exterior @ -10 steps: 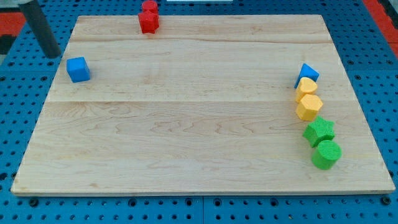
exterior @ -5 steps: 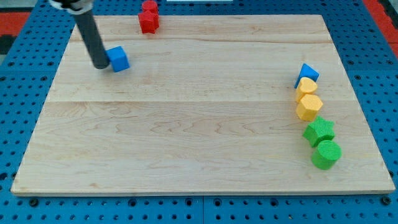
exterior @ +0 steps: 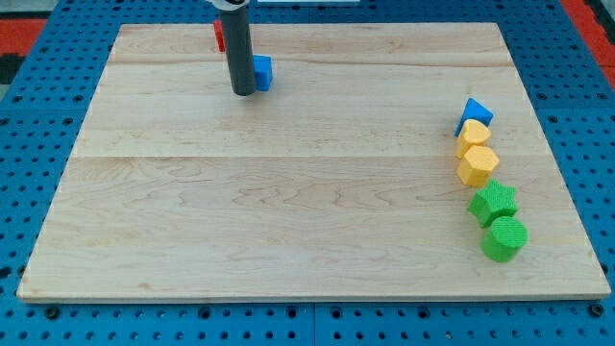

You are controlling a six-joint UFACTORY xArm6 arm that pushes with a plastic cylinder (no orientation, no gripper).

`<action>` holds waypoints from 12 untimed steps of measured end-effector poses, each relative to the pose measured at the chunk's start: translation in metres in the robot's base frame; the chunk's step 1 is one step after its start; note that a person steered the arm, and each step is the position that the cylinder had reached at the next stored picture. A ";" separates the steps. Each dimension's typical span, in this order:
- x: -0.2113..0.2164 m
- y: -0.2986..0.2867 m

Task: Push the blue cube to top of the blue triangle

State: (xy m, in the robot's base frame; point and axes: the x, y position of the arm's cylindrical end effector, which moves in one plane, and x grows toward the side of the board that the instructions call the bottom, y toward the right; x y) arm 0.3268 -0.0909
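Near view's top: my tip [exterior: 243,93] touching blue cube [exterior: 261,72], grasping nothing; blue triangle [exterior: 474,113] far right.

Straight dark grey cylindrical rod, pale collar above, blunt my tip [exterior: 244,92].

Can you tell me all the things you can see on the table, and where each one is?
blue cube: one, blue, near the view's top, touching the right side of the rod
red block: one seen, red, view's top edge, mostly hidden behind the rod
blue triangle: one, blue, view's right
yellow blocks: two, yellow, just below the triangle
green blocks: two, green, lower right
wooden board: one, light wood
my tip: one, dark rod end, just left of the blue cube
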 end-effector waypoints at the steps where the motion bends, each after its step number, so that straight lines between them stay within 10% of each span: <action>1: -0.007 -0.022; 8: -0.074 0.135; 12: -0.009 0.213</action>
State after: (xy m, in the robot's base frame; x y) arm 0.3177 0.1224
